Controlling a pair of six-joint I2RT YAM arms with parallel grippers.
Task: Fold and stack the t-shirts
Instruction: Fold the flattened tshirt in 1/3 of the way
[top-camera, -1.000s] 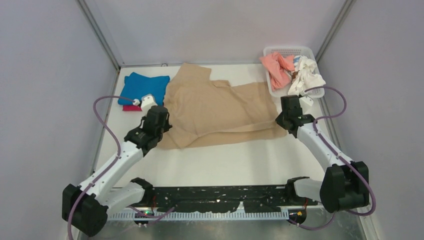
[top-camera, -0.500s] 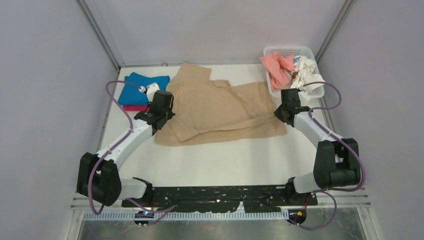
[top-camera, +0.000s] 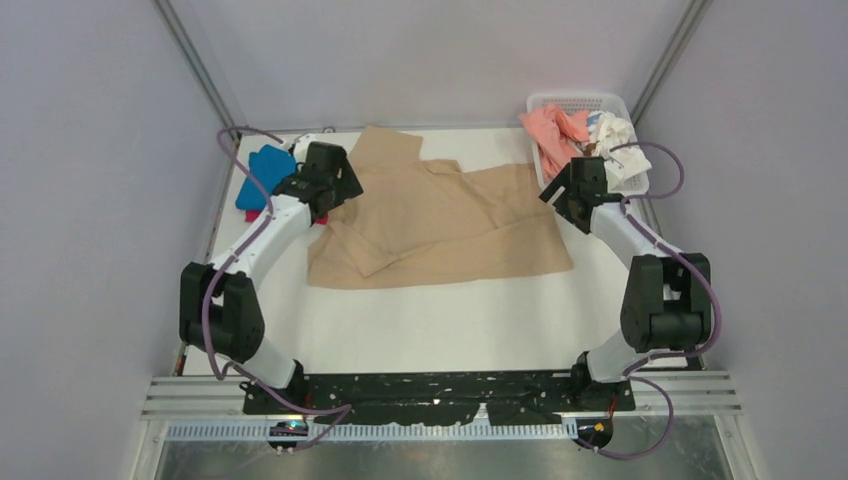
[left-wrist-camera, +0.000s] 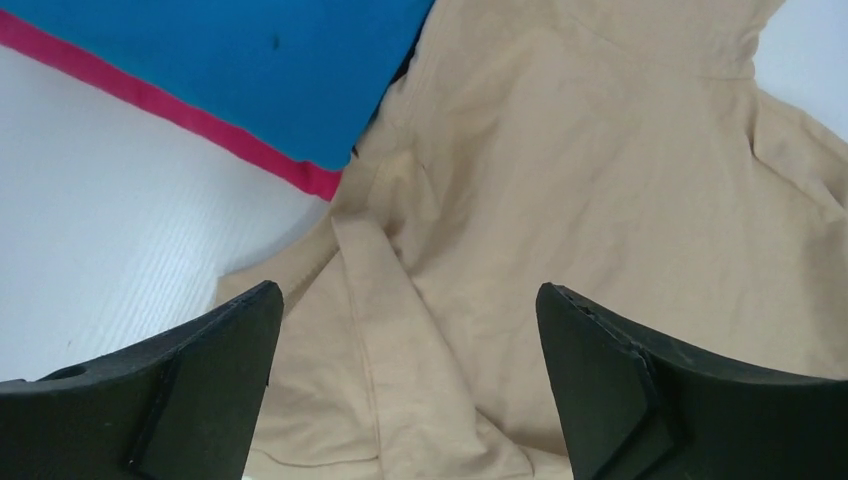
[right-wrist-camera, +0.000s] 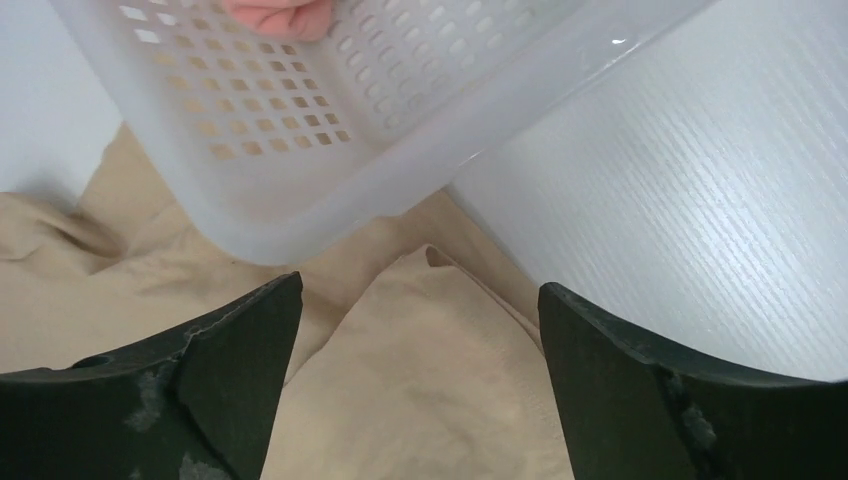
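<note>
Hovered open and empty, left gripper (left-wrist-camera: 405, 330) over the left end, right gripper (right-wrist-camera: 420, 310) over the right end of the crosswise-lying tan t-shirt (top-camera: 440, 220).

The soft tan-beige cloth t-shirt (top-camera: 440, 215) lies spread and creased in the middle, its left part folded over. Just beside its left edge, a folded bright blue t-shirt (top-camera: 262, 172) rests on a magenta-pink t-shirt (left-wrist-camera: 150, 100). A salmon-pink t-shirt (top-camera: 553, 135) and a white t-shirt (top-camera: 612, 140) lie crumpled in the white mesh basket (top-camera: 580, 98).

A: How is the scene lit?
B: Evenly; soft, diffuse light is thrown from above, and only faint shadows are left along the folds of the tan t-shirt (top-camera: 440, 215).
A: Glare, blur?
B: A small glint is caught on the basket (right-wrist-camera: 615, 42); outlines are kept crisp throughout.
</note>
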